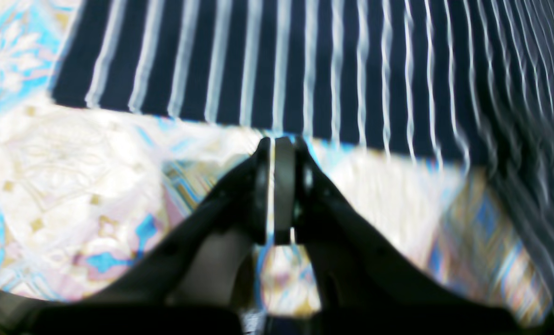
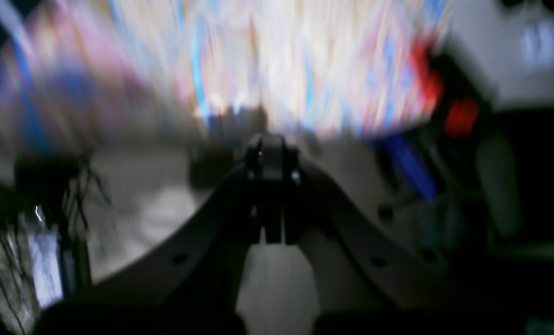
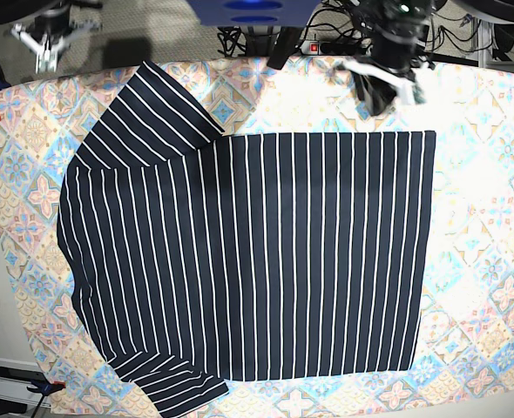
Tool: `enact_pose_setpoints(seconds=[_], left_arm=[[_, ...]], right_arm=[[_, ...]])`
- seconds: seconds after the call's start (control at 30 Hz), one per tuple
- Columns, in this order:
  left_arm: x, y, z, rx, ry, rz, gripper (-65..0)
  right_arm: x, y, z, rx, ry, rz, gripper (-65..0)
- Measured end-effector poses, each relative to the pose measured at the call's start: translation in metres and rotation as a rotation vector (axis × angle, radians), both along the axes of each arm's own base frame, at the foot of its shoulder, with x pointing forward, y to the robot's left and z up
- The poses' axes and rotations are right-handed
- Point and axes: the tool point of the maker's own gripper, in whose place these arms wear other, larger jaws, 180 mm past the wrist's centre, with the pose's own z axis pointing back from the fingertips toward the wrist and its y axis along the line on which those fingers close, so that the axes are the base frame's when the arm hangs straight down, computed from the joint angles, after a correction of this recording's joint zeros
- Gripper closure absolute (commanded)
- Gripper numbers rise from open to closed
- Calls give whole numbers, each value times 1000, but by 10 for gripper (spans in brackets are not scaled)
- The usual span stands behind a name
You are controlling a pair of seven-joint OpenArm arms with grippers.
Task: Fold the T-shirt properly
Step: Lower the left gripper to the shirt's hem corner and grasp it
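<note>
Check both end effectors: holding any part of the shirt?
Nothing held. Left end effector is shut and empty over the tablecloth, short of the T-shirt edge. Right end effector looks shut, empty.

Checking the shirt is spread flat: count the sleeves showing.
2. On the T-shirt in the base view, one sleeve lies at upper left and the other sleeve at lower left; none looks tucked under.

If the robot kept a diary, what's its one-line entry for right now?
dark navy white-striped cloth T-shirt: flat, unfolded | left gripper: shut, empty, beside hem | right gripper: shut, off-table
</note>
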Motion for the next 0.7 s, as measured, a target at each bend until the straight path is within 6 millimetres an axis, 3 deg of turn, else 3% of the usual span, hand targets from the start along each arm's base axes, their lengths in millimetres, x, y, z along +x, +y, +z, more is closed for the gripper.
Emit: enact_pose_setpoints(seconds=[0.07,0.17,0.23,0.33,0.47,0.6,0.7], left_arm=[[6,6,1,-95,2,60,-1],[12,19,4,-237,12,148,-2],[15,25,3,-317,30,182,-6],[18,32,-5,-421,68,222,-64],[20,55,-5,-484,45,307,-147],[19,56,-15,-562,59,347,-166],[15,57,-29,-641,75,400,-167]], right_arm=[[5,1,4,1,-4,4,0],[-8,0,-3,5,50,-17,0],[-4,0,-3,5,41,-18,0],[12,0,2,3,-7,-11,0],[6,-1,0,3,14,-18,0],[18,0,3,4,-21,-13,0],[17,0,2,3,-14,-16,0]])
